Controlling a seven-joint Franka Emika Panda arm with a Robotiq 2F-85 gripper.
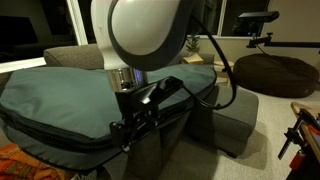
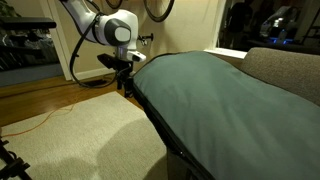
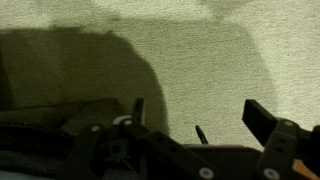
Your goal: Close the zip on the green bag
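The green bag (image 1: 60,95) is a very large, flat teal-green case lying over the sofa; it also shows in an exterior view (image 2: 215,90). The zip (image 1: 60,135) is a dark band running round its side edge, and it shows along the near edge in an exterior view (image 2: 165,135). My gripper (image 1: 125,128) hangs at the end of the bag by that edge (image 2: 125,78). In the wrist view my gripper (image 3: 200,118) is open over beige carpet. A small dark tab (image 3: 200,133) pokes up between the fingers. The bag's dark edge (image 3: 30,125) lies at lower left.
A grey sofa (image 1: 70,55) (image 2: 285,65) stands under and behind the bag. A dark brown beanbag (image 1: 275,72) sits at the back. A grey ottoman (image 1: 238,118) is beside the arm. Beige carpet (image 2: 70,135) and an orange cable (image 2: 40,118) cover the floor.
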